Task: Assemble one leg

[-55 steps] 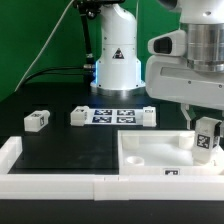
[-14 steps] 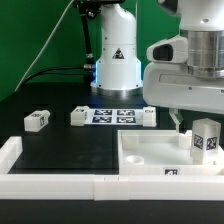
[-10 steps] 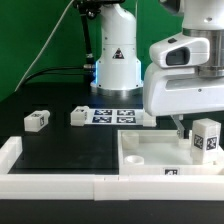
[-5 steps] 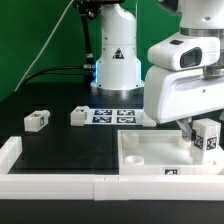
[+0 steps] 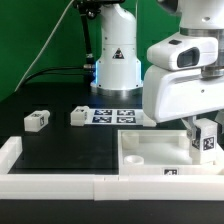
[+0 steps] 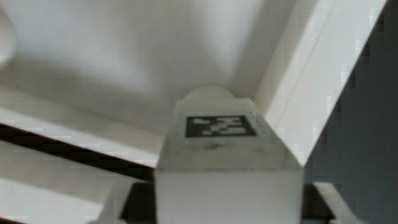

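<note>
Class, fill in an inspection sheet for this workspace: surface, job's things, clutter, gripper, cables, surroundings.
Surface: black table with a white rim.
Job's things: a leg stands upright at the white plate's corner on the exterior view's right; three more legs lie loose.
Clutter: marker board only.
Gripper: gripper at the upright leg; holding it.
Cables: black cable by the base.
Surroundings: green backdrop.

End effector [image 5: 196, 128] sits low at the exterior view's right, over the white plate [image 5: 150, 152], right by an upright tagged leg [image 5: 207, 137]. Another leg [image 5: 37, 121] lies well apart on the counter [image 5: 70, 150], marker board [image 5: 113, 116] between.
</note>
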Motion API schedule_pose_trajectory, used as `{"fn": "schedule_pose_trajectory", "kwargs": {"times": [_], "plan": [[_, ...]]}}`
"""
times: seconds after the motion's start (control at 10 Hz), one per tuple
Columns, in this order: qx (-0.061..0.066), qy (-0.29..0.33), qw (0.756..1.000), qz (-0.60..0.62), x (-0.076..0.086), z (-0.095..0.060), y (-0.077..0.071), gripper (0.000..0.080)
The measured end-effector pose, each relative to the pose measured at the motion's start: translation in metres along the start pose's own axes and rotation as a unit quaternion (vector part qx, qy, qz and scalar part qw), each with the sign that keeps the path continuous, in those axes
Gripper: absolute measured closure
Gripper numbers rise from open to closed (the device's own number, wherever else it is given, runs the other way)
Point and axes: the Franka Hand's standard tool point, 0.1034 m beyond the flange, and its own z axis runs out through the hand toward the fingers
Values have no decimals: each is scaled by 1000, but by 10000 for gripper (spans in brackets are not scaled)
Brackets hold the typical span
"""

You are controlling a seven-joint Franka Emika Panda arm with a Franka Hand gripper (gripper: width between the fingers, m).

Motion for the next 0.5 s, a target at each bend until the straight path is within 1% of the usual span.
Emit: {"fn": "schedule_pose_trajectory", "kwargs": {"times": [0.1,0.2,0.4,0.5], "plan": [[1,0,997,80,0,0,0,509],[0,3,985,171,0,0,0,509],[0,3,952,307,-1,2,0,509],[2,2,929,369,-1,2,1,509]]}}
